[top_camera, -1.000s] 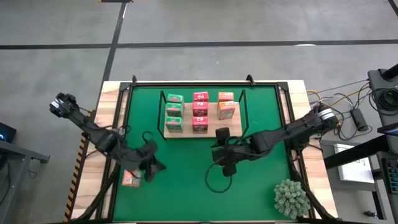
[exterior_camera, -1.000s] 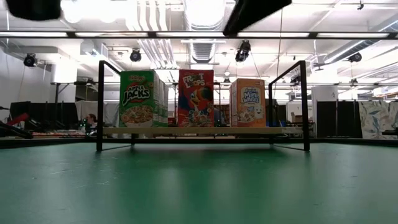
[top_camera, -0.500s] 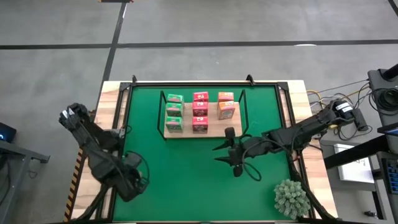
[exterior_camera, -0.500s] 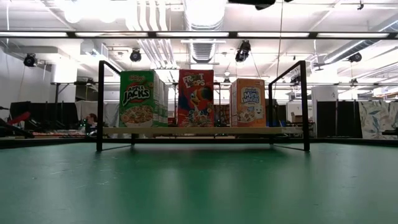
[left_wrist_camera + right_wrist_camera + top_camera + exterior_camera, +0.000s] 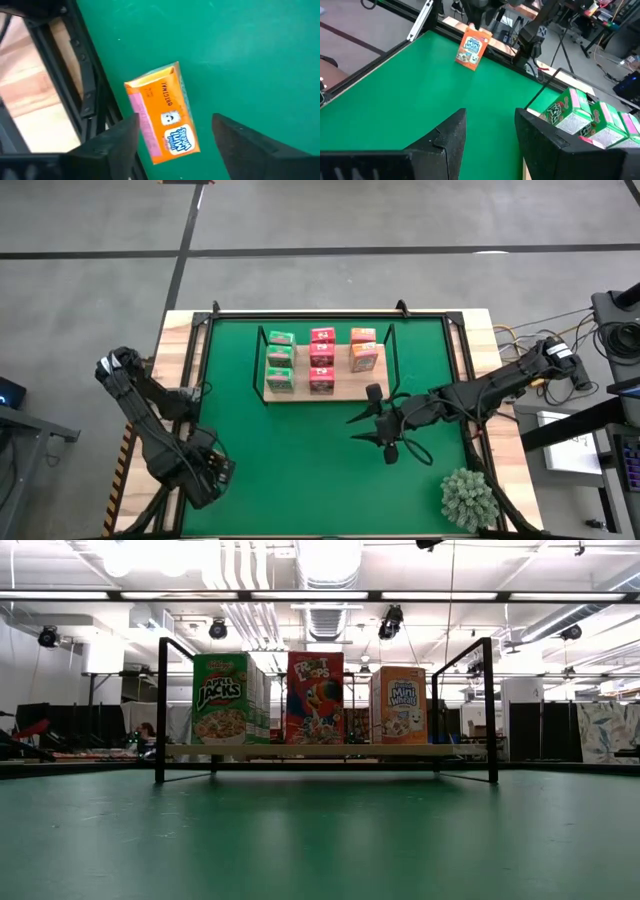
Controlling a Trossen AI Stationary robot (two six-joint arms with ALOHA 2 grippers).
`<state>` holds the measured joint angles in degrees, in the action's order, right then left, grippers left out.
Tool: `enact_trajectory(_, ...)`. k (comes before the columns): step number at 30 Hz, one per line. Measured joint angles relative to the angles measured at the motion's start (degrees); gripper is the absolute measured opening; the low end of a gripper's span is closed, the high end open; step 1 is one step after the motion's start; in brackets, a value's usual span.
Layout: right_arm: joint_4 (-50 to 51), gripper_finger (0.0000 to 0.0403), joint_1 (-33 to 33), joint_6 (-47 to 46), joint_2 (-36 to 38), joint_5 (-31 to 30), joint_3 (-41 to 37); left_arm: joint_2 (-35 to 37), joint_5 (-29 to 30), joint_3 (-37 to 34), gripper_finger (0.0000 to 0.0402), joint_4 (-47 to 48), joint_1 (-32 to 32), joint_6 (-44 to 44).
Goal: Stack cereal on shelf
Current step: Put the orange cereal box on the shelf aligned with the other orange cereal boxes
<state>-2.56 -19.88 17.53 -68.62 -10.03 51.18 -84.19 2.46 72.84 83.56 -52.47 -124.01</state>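
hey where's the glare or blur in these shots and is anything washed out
Low view: ceiling lights blow out to white, while the cereal boxes on the shelf read clearly. Left wrist view: the orange box looks slightly blurred. High view: even light, no glare on the green mat.

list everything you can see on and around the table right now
green cereal boxes: three, green, left column on the shelf
pink-red cereal boxes: three, pink-red, middle column on the shelf
orange cereal boxes: two, orange, right column on the shelf
loose orange box: one, orange, lying on the mat near its left edge, under the left gripper
shelf: one, light wood with black wire ends, far half of the mat
mat: one, green, covers the table
plant: one, grey-green, near right corner
left gripper: one, dark, open over the loose orange box, not gripping it
right gripper: one, dark, open, empty, over the mat in front of the shelf
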Motion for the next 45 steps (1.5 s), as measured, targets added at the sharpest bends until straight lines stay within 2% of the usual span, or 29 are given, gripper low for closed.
enact_trajectory(4,0.6,0.0157,0.0,-0.4,0.0,0.0,0.0,-0.7,1.3,-1.6,0.0268,-2.7,-0.4,0.0)
enact_trajectory(9,0.7,0.0155,0.0,-0.8,0.0,0.0,0.0,-0.9,1.3,-3.8,0.0287,-3.1,-0.6,-1.3)
enact_trajectory(15,1.3,0.0157,0.0,-1.4,0.0,0.0,0.0,-0.9,1.3,-4.4,0.0285,-2.9,-0.6,-1.6)
enact_trajectory(29,1.7,0.015,0.0,-1.9,0.0,0.0,0.0,-0.9,1.1,0.0,0.0283,-2.2,-1.1,0.5)
enact_trajectory(37,2.1,0.0148,0.0,-2.1,0.0,0.0,0.0,-0.9,1.1,-4.0,0.0283,-2.3,-1.6,-1.2)
enact_trajectory(45,2.3,0.0148,0.0,-2.1,0.0,0.0,0.0,-0.9,1.0,-7.4,0.0274,-8.2,-1.6,-1.2)
